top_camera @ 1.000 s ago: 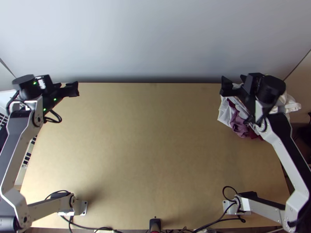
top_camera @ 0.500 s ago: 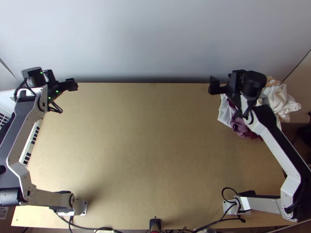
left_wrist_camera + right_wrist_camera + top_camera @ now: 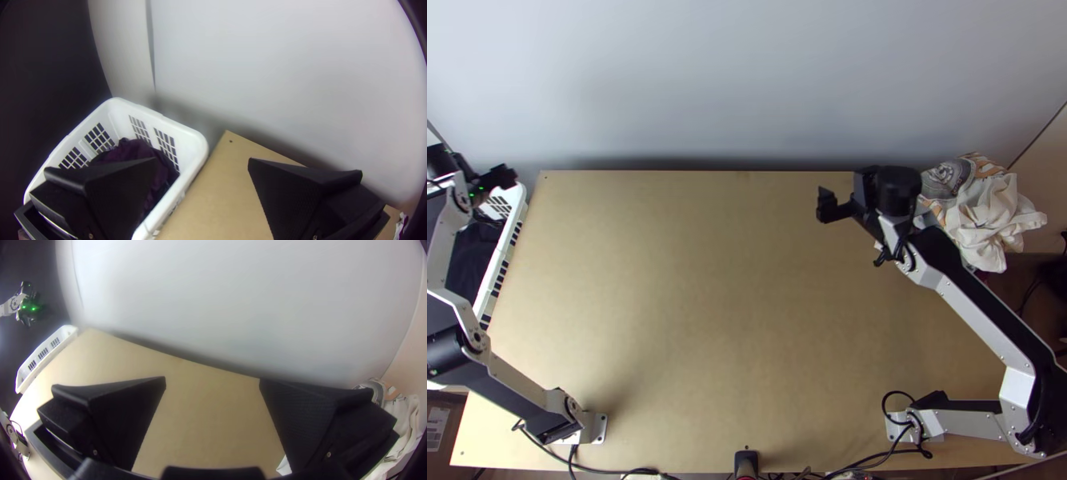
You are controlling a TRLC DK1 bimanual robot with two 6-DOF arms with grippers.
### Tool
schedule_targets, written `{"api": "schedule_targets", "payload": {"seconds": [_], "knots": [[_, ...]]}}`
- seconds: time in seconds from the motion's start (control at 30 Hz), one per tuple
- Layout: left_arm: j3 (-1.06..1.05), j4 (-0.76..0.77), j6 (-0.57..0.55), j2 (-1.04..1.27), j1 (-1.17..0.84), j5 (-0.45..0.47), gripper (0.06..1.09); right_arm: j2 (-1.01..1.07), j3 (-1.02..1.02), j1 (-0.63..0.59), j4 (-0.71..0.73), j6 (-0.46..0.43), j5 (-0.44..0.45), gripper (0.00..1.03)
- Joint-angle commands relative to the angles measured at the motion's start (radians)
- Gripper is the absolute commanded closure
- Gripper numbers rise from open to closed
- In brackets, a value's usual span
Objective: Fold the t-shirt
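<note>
Dark purple cloth (image 3: 129, 152): bunched down inside the basket, just beneath the left gripper (image 3: 203, 160); I'd guess this is the next thing to be lifted, and it may be the t-shirt, though no collar or sleeve gives it away
Long axis: none to read, the cloth being rumpled in on itself
Nearer arm: the left by far for the basket, the right for the pale heap (image 3: 987, 212)
Left gripper: fingers spread wide with nothing between them, over the basket's far end
Right gripper (image 3: 212, 384): also wide apart and holding nothing, above the far right part of the table (image 3: 731, 320), with the heap beside it towards the right edge
White basket (image 3: 190, 149): slatted, alongside the table's left edge, the purple cloth low in it
Pale heap: cream, white and grey patterned fabric, crumpled at the table's far right corner; whether a t-shirt is in it I cannot tell
Folding: not begun, by my reading; a garment must first come out and be spread
Risk: a finger could catch the basket's rim, or a shallow pinch could let the cloth slip
</note>
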Motion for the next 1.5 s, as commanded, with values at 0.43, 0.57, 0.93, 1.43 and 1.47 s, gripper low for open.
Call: {"api": "schedule_targets", "payload": {"seconds": [0.43,0.57,0.93,1.43,1.47], "knots": [[0.613,-0.134,0.080,0.590,0.220,-0.073,0.11,-0.036,-0.129,0.093,-0.016,0.011,0.030,0.05],[0.696,-0.101,0.106,0.674,0.234,-0.080,0.11,-0.056,-0.170,0.099,-0.028,0.015,0.036,0.05],[0.737,0.027,0.212,0.824,0.275,-0.157,0.11,-0.055,-0.199,0.096,-0.036,0.018,0.042,0.05],[0.745,0.159,0.335,1.016,0.323,-0.211,0.11,-0.026,-0.196,0.099,-0.036,0.014,0.042,0.05],[0.745,0.156,0.344,1.030,0.324,-0.211,0.11,-0.023,-0.195,0.099,-0.036,0.014,0.042,0.05]]}}
